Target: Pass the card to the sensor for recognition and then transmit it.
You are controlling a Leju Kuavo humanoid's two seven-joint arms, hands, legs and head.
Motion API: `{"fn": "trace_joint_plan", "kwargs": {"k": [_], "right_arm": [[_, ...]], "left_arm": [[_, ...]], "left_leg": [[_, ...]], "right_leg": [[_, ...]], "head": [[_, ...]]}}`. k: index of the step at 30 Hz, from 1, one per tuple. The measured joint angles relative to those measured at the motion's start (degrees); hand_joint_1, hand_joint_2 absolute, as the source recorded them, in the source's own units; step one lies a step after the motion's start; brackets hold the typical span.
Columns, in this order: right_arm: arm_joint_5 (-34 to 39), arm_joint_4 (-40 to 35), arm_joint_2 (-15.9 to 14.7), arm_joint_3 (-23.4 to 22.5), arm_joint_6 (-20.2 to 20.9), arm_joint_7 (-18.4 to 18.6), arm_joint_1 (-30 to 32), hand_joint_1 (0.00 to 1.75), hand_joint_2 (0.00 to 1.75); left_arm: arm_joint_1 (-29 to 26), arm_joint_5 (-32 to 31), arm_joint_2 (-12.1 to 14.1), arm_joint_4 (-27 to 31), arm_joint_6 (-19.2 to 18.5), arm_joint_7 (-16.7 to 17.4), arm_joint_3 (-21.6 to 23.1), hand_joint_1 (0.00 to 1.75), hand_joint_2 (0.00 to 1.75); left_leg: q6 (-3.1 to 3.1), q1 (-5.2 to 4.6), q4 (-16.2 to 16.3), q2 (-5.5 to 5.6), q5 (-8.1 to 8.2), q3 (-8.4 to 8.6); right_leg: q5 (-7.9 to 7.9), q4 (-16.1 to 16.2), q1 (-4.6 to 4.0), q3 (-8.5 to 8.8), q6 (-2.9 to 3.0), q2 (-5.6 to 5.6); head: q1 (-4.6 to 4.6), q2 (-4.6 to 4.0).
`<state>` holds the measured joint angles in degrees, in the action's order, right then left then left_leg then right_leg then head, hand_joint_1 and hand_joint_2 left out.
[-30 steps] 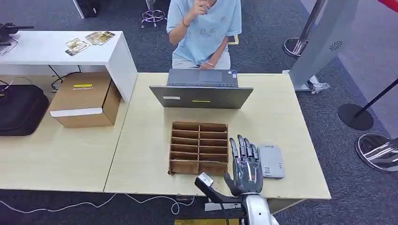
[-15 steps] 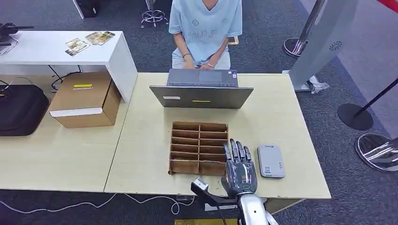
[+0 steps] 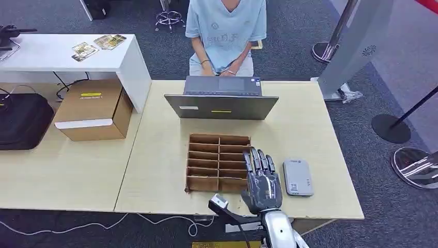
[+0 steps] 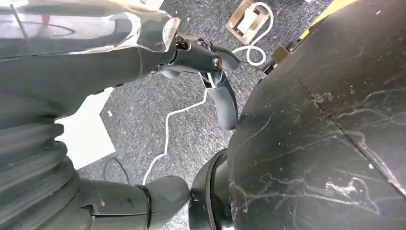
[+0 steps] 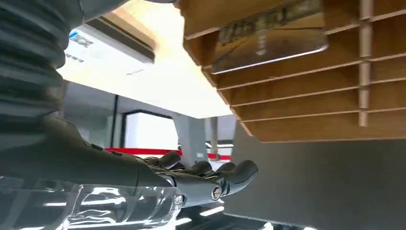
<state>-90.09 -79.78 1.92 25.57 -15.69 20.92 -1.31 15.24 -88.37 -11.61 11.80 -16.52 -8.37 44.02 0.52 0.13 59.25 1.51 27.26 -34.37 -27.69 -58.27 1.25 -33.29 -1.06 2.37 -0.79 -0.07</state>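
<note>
Head view: the right hand (image 3: pixel 262 181) hovers flat over the table's (image 3: pixel 155 170) near edge, fingers straight and a little apart, holding nothing. Its fingertips overlap the right edge of the rack (image 3: pixel 219 163), with the grey sensor (image 3: pixel 297 177) just beside it toward the table's right end. One rack and one sensor sit close together, likely so a card can go from slot to reader in a short reach. One laptop (image 3: pixel 222 99) stands at the far edge in front of one seated person (image 3: pixel 225 31), probably the one to receive the card.

Left wrist view: the left hand (image 4: pixel 210 67) hangs over the floor, fingers loosely extended and apart, holding nothing.

Right wrist view: the right hand's fingers (image 5: pixel 225 179) lie near-straight and empty below the rack's wooden dividers. One card (image 5: pixel 268 40) lies in a slot there, untouched, so the pick is judged not yet begun.
</note>
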Motion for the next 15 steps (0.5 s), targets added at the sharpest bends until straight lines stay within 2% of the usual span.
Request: {"fn": "trace_joint_plan", "kwargs": {"k": [15], "right_arm": [[0.00, -0.79, 1.22, 0.87, 1.00, -2.50, 0.04, 0.00, 1.75]], "left_arm": [[-0.02, 0.85, 0.00, 0.00, -0.37, 0.50, 0.02, 0.00, 1.75]], "left_leg": [[0.00, 0.00, 0.00, 0.00, 0.00, 0.01]], "right_leg": [[0.00, 0.00, 0.00, 0.00, 0.00, 0.00]], "head": [[0.00, 0.00]]}}
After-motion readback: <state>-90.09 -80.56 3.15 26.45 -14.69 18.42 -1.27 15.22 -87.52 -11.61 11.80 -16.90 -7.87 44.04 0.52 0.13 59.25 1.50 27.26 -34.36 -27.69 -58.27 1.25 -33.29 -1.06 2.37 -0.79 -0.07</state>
